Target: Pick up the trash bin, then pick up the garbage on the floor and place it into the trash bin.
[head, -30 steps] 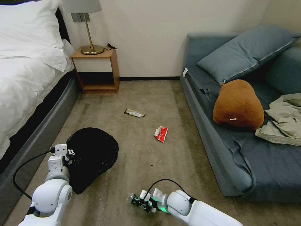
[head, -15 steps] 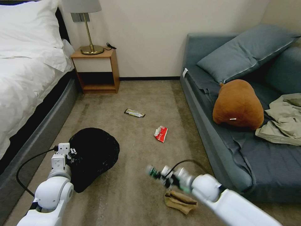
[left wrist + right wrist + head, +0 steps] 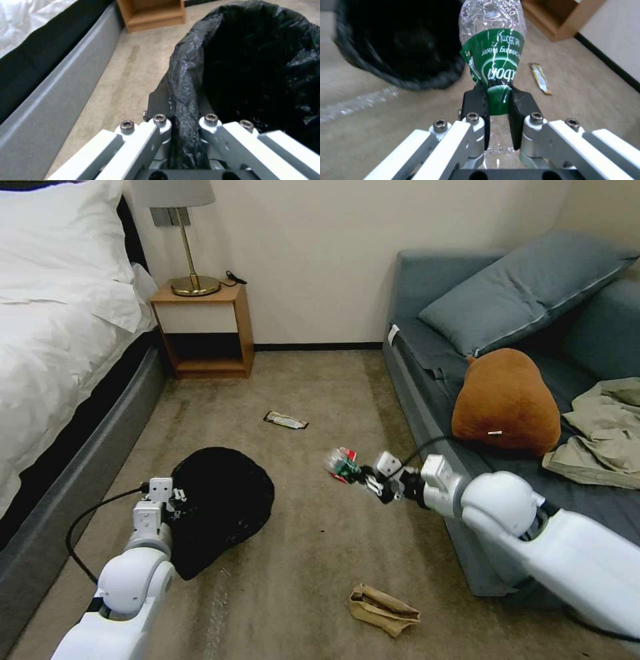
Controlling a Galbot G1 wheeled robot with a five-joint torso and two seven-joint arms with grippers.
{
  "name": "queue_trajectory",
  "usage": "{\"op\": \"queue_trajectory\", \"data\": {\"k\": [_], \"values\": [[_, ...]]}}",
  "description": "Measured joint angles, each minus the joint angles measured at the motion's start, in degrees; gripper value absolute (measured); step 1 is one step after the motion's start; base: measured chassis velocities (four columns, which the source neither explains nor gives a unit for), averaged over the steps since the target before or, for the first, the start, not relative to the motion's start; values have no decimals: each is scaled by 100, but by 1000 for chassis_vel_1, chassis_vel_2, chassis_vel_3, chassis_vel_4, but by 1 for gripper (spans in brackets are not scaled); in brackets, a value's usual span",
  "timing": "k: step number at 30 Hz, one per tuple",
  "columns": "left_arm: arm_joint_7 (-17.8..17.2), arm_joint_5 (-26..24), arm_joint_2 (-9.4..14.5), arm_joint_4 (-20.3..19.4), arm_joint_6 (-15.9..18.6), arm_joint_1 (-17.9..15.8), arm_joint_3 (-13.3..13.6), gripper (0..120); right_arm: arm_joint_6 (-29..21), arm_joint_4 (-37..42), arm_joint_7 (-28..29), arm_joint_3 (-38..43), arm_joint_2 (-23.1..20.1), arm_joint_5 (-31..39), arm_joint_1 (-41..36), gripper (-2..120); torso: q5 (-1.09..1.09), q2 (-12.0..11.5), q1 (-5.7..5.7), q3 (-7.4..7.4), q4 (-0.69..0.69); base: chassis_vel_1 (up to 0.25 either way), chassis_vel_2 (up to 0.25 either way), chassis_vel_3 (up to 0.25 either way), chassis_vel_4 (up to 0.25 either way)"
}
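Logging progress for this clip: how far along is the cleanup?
Done: left gripper clamps the trash bin rim. In hand: right gripper holds the bottle. Left: crumpled paper, red-white packet and snack wrapper lie on the carpet.

Even, soft indoor light; motion-blurred trash bin; bowed wide-angle edges.

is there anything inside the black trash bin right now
Nothing shows inside the trash bin: its visible interior is dark bag liner, and the bottom is too dark to tell. The left gripper pinches its rim; the right gripper holds the bottle outside it.
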Motion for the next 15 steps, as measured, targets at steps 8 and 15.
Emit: {"op": "queue_trajectory", "data": {"k": [8, 15], "values": [[-13, -94, 52, -85, -38, -125, 141, 4, -149, -412, 290, -1183, 817, 704, 1383, 8, -3, 0, 0, 0, -3, 0, 0, 0, 0], [-35, -164, 27, -128, -63, -25, -2, 4, -3, -1314, 317, -2091, 1822, 735, 2158, 8, -3, 0, 0, 1, 7, 0, 0, 0, 0]]}}
